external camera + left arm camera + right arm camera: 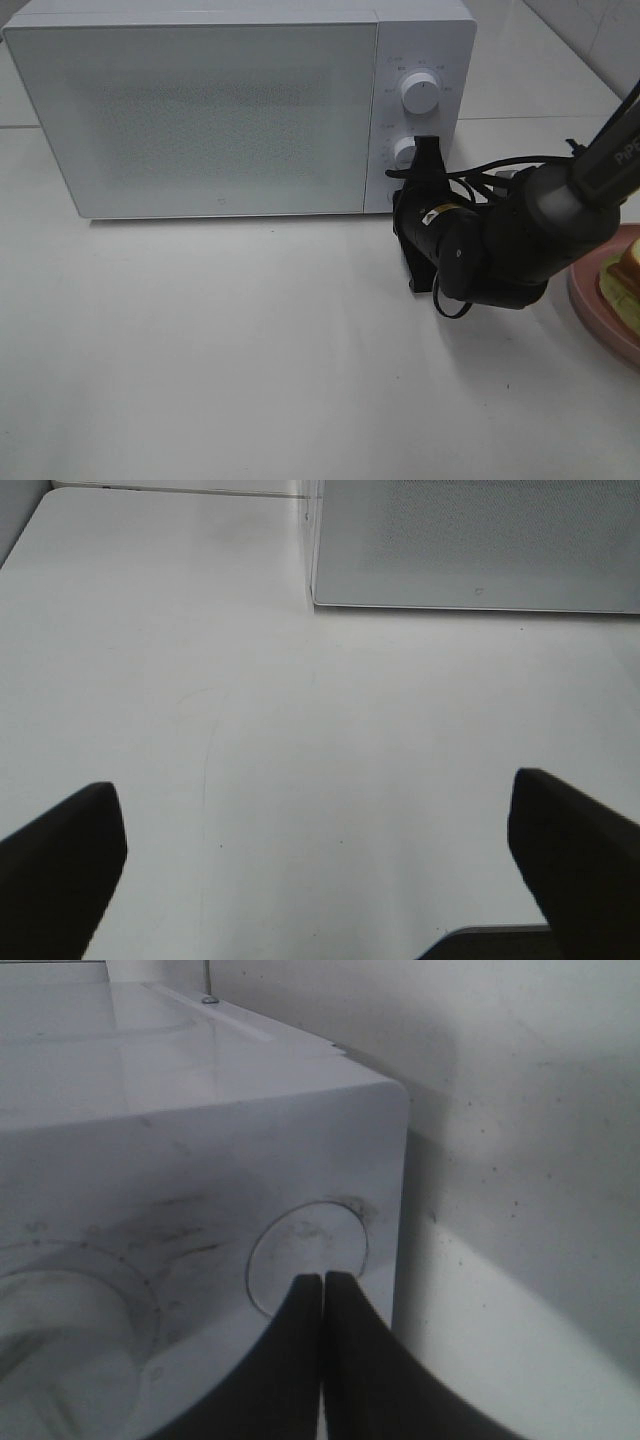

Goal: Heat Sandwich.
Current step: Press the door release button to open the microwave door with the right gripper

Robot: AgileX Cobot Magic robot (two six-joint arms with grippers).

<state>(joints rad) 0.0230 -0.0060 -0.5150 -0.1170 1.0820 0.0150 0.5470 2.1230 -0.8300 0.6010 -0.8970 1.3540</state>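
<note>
The table is occupied at the back by a closed white microwave, and at the right edge of the high view a pink plate is seen, partly cut off, with the sandwich lying on it. The right fingers are shut together, tips set at a round button low on the microwave's control panel, well apart from the sandwich. The left fingers are held wide open over bare table.

White letters "PiPE" stand on the right arm.
</note>
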